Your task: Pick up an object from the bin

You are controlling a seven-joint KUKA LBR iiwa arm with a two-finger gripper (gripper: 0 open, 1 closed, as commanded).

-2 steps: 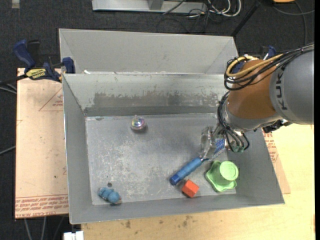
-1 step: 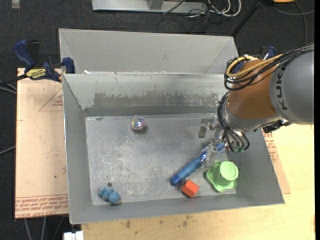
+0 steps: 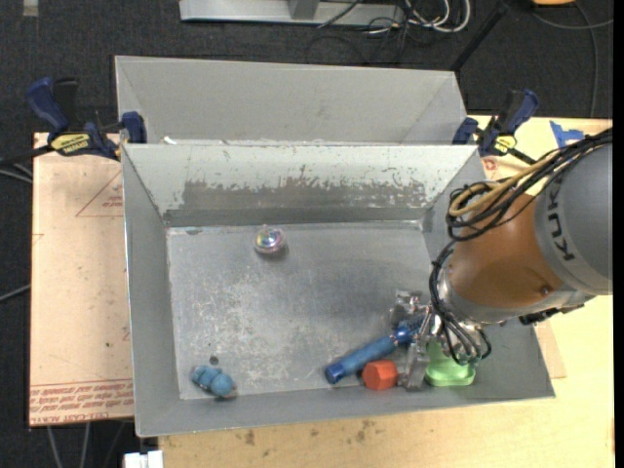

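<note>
At near-right corner: green piece (image 3: pixel 450 371) seemingly beneath jaws.

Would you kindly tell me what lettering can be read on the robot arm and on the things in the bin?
"KUKA": on the grey arm casing.
No lettering shows on the blue cylinder, the orange block or the green piece.

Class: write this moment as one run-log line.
gripper low, front right | beside: blue tube, red block, green piece | elsewhere: silver ball, light-blue lump
</note>
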